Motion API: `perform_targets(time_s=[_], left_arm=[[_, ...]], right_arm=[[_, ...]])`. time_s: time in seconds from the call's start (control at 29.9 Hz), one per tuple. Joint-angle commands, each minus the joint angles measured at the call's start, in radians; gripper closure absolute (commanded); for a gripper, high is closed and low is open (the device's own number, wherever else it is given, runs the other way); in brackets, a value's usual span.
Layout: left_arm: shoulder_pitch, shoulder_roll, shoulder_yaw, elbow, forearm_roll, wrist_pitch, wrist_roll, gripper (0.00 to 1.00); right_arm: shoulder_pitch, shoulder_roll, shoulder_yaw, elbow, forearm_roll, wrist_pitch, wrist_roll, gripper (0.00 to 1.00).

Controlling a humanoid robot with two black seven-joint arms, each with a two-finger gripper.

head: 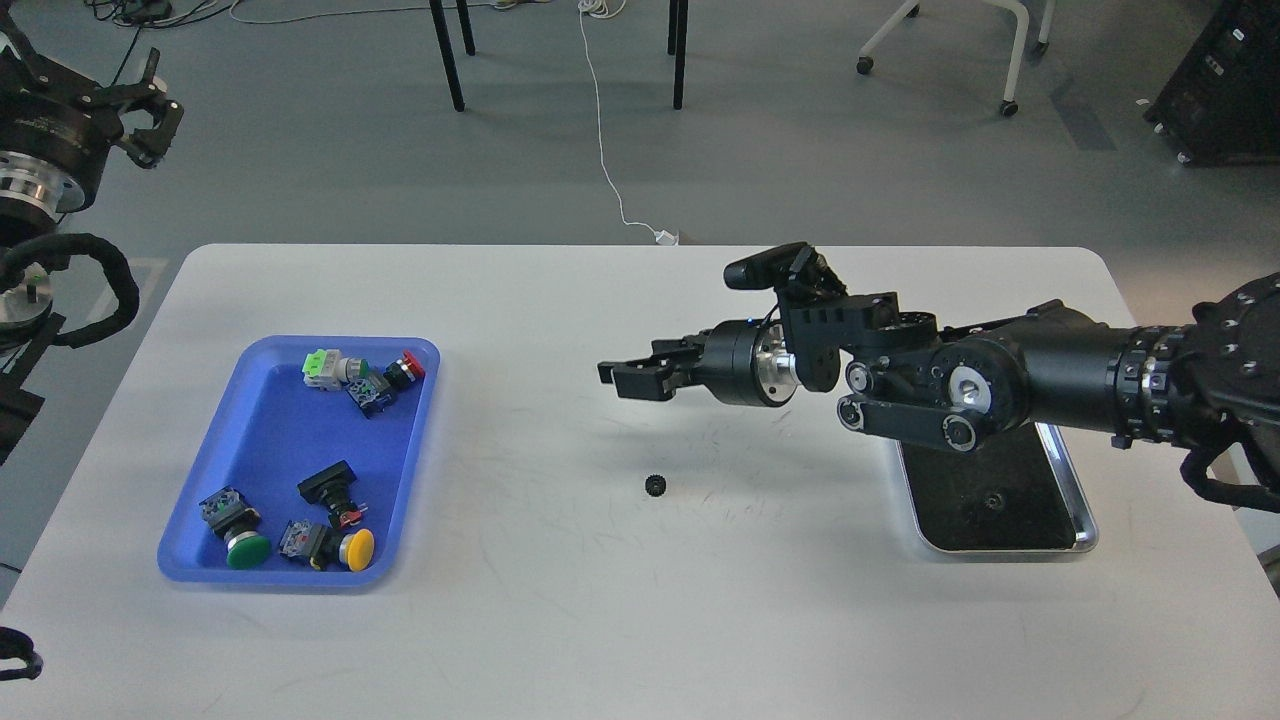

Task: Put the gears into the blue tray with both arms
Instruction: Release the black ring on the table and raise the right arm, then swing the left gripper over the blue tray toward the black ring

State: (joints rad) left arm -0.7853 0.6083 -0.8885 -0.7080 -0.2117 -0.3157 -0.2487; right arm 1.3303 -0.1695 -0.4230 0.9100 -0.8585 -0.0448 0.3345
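One tiny black gear (655, 485) lies alone on the white table, below and slightly right of my right gripper (625, 376). That gripper hovers above the table's middle, fingers parted, holding nothing. A second gear (992, 500) rests on the dark bottom of the steel tray (1088, 535) under my right arm. The blue tray (428, 425) sits at the left and holds several coloured push-buttons, no gear. My left gripper (148, 105) is raised at the far top left, beyond the table, fingers spread and empty.
Push-buttons fill the blue tray's far end (362, 376) and near end (290, 530). The right forearm (1000, 385) covers the steel tray's far part. Bare table lies between the loose gear and the blue tray. Chair legs and a cable are on the floor behind.
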Motion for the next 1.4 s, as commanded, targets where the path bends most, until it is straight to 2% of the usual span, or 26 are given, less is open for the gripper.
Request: perform_targets(time_s=[0.0, 0.07, 0.1, 0.13, 0.3, 0.43, 0.57, 0.64, 0.7, 0.87, 1.07, 1.24, 1.37], left_arm=[[-0.002, -0.004, 0.003, -0.001, 0.002, 0.003, 0.002, 0.02], [-0.002, -0.004, 0.003, -0.001, 0.002, 0.003, 0.002, 0.02], [-0.094, -0.014, 0.169, -0.013, 0.002, 0.019, 0.003, 0.02], [-0.126, -0.018, 0.230, -0.014, 0.002, 0.017, 0.003, 0.02], [-0.225, -0.024, 0.439, -0.042, 0.008, 0.021, 0.011, 0.02], [-0.324, -0.013, 0.563, -0.100, 0.102, 0.017, 0.011, 0.02], [-0.344, -0.013, 0.579, -0.148, 0.201, 0.012, 0.014, 0.02], [-0.350, -0.015, 0.589, -0.212, 0.303, 0.010, 0.032, 0.02], [-0.361, -0.018, 0.591, -0.283, 0.446, 0.009, 0.052, 0.02], [-0.350, -0.025, 0.591, -0.450, 0.857, -0.008, 0.057, 0.02], [-0.341, -0.085, 0.611, -0.527, 1.185, -0.002, 0.058, 0.02], [-0.335, -0.134, 0.678, -0.574, 1.481, 0.003, 0.052, 0.03], [-0.289, -0.189, 0.688, -0.610, 1.669, 0.018, 0.051, 0.06]], right_arm=[[-0.011, -0.034, 0.069, -0.011, 0.018, 0.003, -0.002, 0.07], [-0.011, -0.034, 0.069, -0.011, 0.018, 0.003, -0.002, 0.07], [-0.133, -0.167, 0.462, -0.057, 0.060, 0.011, -0.002, 0.03], [-0.161, -0.192, 0.556, -0.065, 0.062, 0.013, -0.003, 0.02], [-0.264, -0.254, 0.809, -0.085, 0.209, 0.052, -0.006, 0.01], [-0.296, -0.315, 0.889, -0.080, 0.386, 0.063, -0.011, 0.01], [-0.299, -0.338, 0.915, -0.091, 0.528, 0.066, -0.011, 0.01], [-0.307, -0.347, 0.920, -0.111, 0.631, 0.085, -0.005, 0.01], [-0.328, -0.346, 0.926, -0.140, 0.697, 0.140, 0.001, 0.01], [-0.379, -0.344, 0.993, -0.169, 0.818, 0.273, 0.003, 0.01], [-0.492, -0.349, 1.122, -0.157, 0.875, 0.302, 0.003, 0.01], [-0.672, -0.340, 1.286, -0.149, 0.886, 0.463, 0.004, 0.01], [-0.753, -0.291, 1.331, -0.132, 0.886, 0.474, 0.006, 0.01]])
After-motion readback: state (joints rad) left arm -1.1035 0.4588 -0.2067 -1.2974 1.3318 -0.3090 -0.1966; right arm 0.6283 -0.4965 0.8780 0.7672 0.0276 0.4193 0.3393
